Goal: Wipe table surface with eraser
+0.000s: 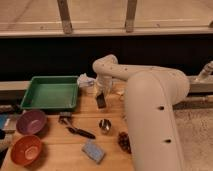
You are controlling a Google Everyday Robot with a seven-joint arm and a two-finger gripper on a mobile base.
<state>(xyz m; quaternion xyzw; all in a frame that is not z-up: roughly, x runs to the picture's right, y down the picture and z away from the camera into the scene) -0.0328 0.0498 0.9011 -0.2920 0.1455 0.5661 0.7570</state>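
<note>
The light-brown wooden table surface (52,139) fills the lower left of the camera view. My white arm reaches in from the lower right and bends down over the far middle of the table. The gripper (101,94) points down, just right of the green tray, and is shut on the eraser (101,101). The eraser is a small dark block that hangs below the fingers, at or just above the wood. The arm hides the right part of the table.
A green plastic tray (50,93) stands at the back left with a white crumpled object (86,80) beside it. A purple bowl (31,121) and an orange bowl (25,149) sit at the left. A black-handled brush (76,129), metal cup (104,125), blue-grey pad (93,150) and brown lump (123,141) lie in front.
</note>
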